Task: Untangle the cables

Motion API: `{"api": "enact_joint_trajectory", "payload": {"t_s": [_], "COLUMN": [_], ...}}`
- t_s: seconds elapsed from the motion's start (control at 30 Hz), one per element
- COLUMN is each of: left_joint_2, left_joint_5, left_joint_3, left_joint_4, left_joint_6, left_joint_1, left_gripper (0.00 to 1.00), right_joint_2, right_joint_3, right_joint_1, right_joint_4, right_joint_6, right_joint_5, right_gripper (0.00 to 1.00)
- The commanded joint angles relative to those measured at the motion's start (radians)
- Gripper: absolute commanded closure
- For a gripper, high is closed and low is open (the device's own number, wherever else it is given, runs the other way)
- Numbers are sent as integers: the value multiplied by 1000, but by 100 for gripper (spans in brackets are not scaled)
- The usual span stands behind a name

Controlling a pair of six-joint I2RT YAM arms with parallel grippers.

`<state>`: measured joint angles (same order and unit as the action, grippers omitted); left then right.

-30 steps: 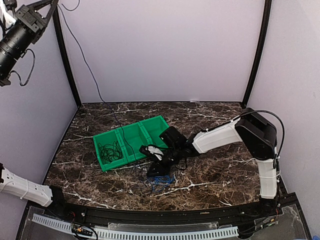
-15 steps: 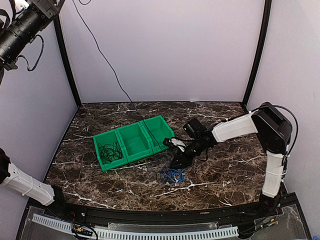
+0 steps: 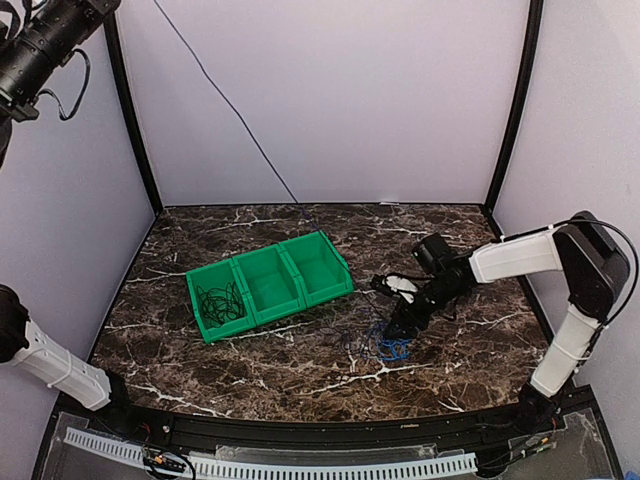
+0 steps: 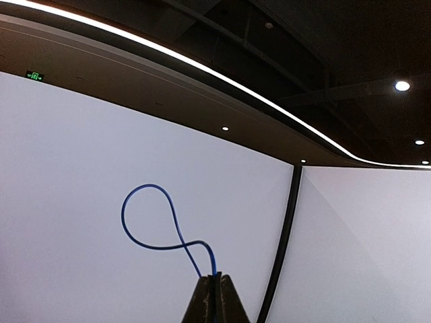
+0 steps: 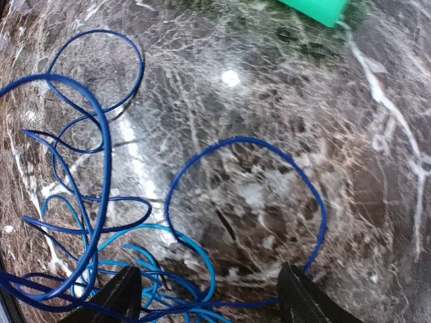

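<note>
We saw the bin (image 3: pixel 273 287) left of centre on the counter (image 3: pixel 200 350), a cable bundle (image 3: pixel 220 302) in its leftmost compartment. A loose cable heap (image 3: pixel 390 348) lay on the counter to the right of the bin, under the right gripper (image 3: pixel 392 327). One strand (image 3: pixel 232 108) ran up and leftward to the left gripper (image 4: pixel 215 299).

The light over the table (image 3: pixel 240 355) is soft and even. The pale walls (image 3: pixel 330 100) are bright, the dark marble carries only a faint sheen, and the shadows under the arm are weak. The overhead picture is a bit soft, so thin wires barely read.

Looking up from the left wrist, the ceiling (image 4: pixel 316 40) is dim, cut by a bright strip light (image 4: pixel 202 67) and small spotlights (image 4: pixel 402 85). The blue cable (image 4: pixel 122 217) looks crisp against the white wall.

Down at the right wrist, a glare spot (image 5: pixel 230 78) and pale streaks shine off the marble. The fingers (image 5: pixel 120 297) at the bottom edge are dark blurs.
</note>
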<state>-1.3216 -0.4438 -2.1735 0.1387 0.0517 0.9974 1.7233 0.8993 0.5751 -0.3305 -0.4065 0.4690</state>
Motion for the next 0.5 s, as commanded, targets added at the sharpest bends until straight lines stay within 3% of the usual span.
{"api": "enact_joint_trajectory", "payload": {"t_s": [0.0,0.27,0.47], "left_joint_2": [25,11,-20], "left_joint_5": [-29,-81,-88], "left_joint_3": [-38,-70,-1], "left_joint_4": [-76,-60,96], "left_joint_6": [0,36,15], "left_joint_1": [2,2,1], "left_gripper": [100,100,100], "right_joint_2": [-33,-237,-412], "right_joint_3": [-42,-18,116], "right_joint_1": [-52,-144,-145], "right_joint_4": [-96,-157,-344], "right_joint_6": [-39,-108,-233], "right_joint_5": [-128,-62,135], "right_gripper": [24,21,23]}}
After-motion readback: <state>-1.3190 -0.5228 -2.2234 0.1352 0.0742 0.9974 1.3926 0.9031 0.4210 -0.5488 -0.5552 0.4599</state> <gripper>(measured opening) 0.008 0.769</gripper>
